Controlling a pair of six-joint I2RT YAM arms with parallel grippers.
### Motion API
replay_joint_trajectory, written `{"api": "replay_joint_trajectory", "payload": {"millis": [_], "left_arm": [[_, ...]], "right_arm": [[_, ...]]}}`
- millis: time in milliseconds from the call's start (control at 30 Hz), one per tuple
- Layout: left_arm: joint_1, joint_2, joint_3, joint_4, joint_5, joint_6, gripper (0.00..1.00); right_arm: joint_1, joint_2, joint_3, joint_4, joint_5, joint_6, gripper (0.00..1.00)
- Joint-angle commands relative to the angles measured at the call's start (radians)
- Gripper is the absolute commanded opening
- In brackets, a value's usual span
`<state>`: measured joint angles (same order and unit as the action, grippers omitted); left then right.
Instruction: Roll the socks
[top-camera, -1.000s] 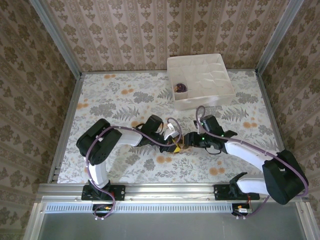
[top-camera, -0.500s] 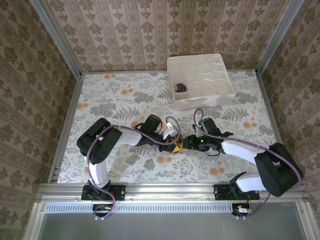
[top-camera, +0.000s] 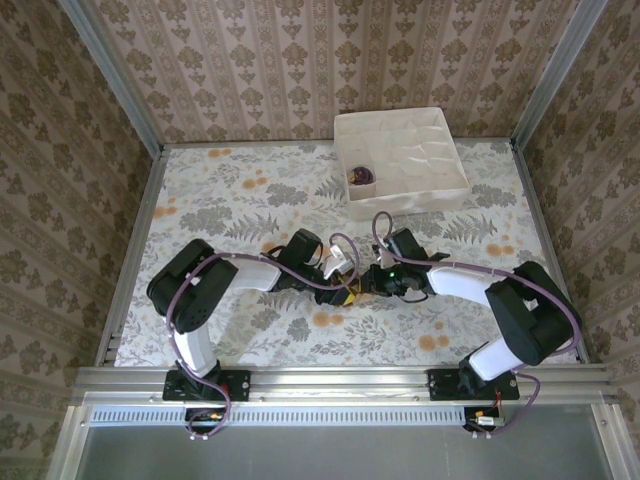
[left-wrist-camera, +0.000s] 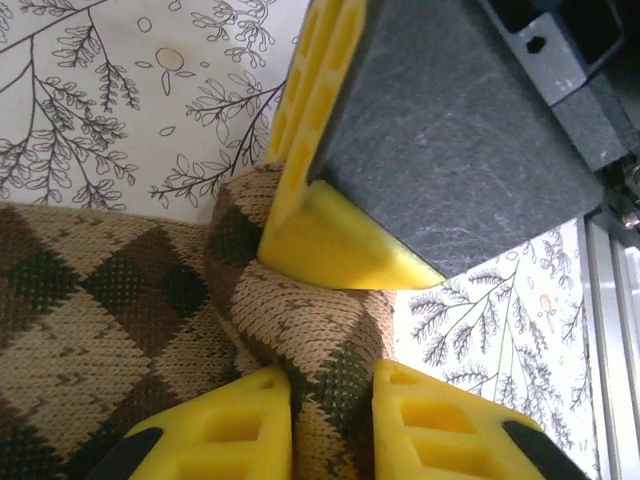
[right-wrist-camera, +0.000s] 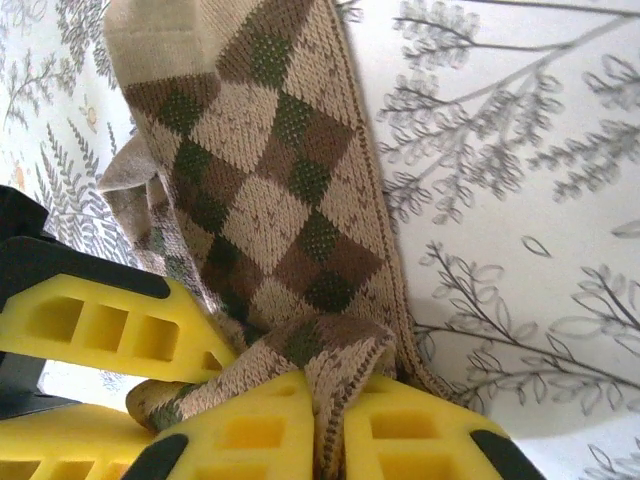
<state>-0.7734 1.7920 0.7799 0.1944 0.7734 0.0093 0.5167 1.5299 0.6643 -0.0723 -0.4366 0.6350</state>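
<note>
The brown-tan argyle sock (right-wrist-camera: 290, 190) lies flat on the floral table cover, one end bunched between both grippers. My right gripper (right-wrist-camera: 328, 405) is shut on a thin fold of its edge. My left gripper (left-wrist-camera: 332, 390) has a thicker fold (left-wrist-camera: 330, 340) of the same sock between its yellow fingers (left-wrist-camera: 230, 430), and the fabric fills the gap. The right gripper's yellow finger (left-wrist-camera: 330, 230) presses onto the sock just above it. From above, the two grippers (top-camera: 345, 290) (top-camera: 370, 284) meet tip to tip at the table's middle. A dark purple rolled sock (top-camera: 360, 175) sits in a box cell.
The white cardboard divider box (top-camera: 410, 205) stands at the back right of the table. Metal frame rails run along the left side (top-camera: 135, 250) and the near edge. Patterned walls close in the back and both sides.
My right gripper has slid left to meet the left one and has shut on the sock's fold. The left gripper's jaws have eased apart a little around the fabric.
</note>
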Motion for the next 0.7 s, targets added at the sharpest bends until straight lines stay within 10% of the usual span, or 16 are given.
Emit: {"api": "replay_joint_trajectory", "payload": {"millis": [0,167,200,233,667], "left_arm": [[-0.015,-0.003,-0.021,-0.151,-0.124,0.05,0.27],[-0.014,-0.052,-0.028,-0.185,-0.187,0.076,0.42],[-0.015,-0.063,-0.03,-0.19,-0.197,0.082,0.84],[-0.015,-0.075,-0.031,-0.195,-0.207,0.088,1.0],[-0.01,-0.406,-0.148,-0.18,-0.596,-0.019,1.0]], "right_arm": [[0.035,0.061,0.01,-0.087,0.009,-0.002,0.0],[0.045,0.061,0.014,-0.106,0.043,0.0,0.0],[0.046,0.062,0.014,-0.111,0.05,0.002,0.0],[0.047,0.062,0.015,-0.115,0.056,0.002,0.0],[0.063,0.059,0.031,-0.153,0.108,0.002,0.0]]}}
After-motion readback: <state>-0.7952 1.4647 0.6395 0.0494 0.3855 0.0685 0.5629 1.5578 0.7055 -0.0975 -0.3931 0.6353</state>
